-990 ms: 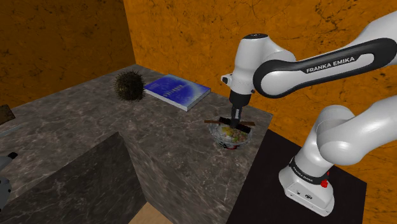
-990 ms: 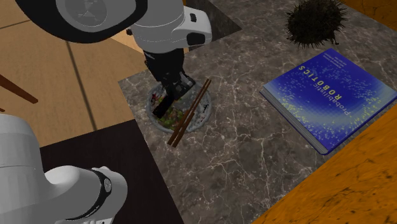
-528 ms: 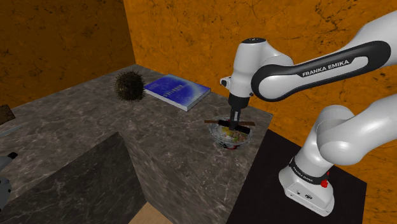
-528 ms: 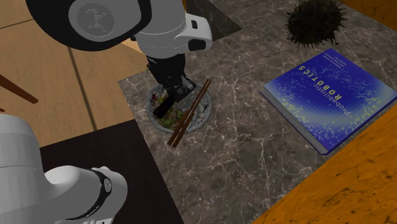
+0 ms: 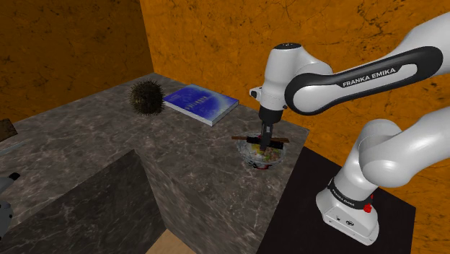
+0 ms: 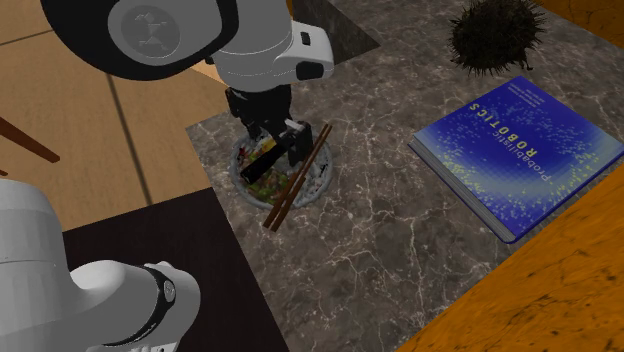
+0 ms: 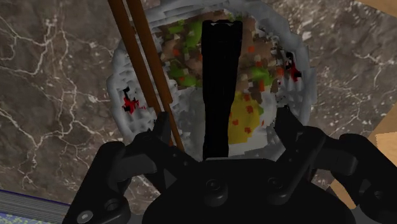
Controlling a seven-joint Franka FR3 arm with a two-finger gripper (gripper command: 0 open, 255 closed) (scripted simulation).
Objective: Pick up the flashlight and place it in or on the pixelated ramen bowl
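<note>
The flashlight (image 7: 218,83) is black and long. It lies in the pixelated ramen bowl (image 7: 300,70), flat across the blocky green, brown, orange and yellow filling. One end reaches nearly to the bowl's far rim and the other is hidden under the hand. The jaws stand wide apart above the bowl, one on each side of the flashlight. There is clear space between each of them and its body, so they hold nothing. One jaw comes down close beside the pair of brown chopsticks (image 7: 141,70), and whether it touches them I cannot tell.

The chopsticks rest across the bowl's rim, just beside the flashlight and running roughly the same way. Both their ends overhang the rim. The rim itself is grey-white and jagged, with small red marks on it.

The bowl sits on a dark, marbled bench (image 5: 202,173), near the corner closest to the stand (image 5: 349,216). The white arm (image 5: 346,72) bends over from the stand, and its wrist points straight down at the bowl.

Well apart from the bowl, farther along the bench, a blue book (image 6: 520,150) lies flat. A dark spiky ball (image 6: 495,35) sits past the book, farther still from the bowl. Orange mottled walls (image 5: 216,36) rise behind the bench. On the bowl's other side the bench ends at a wooden floor (image 6: 100,150).
</note>
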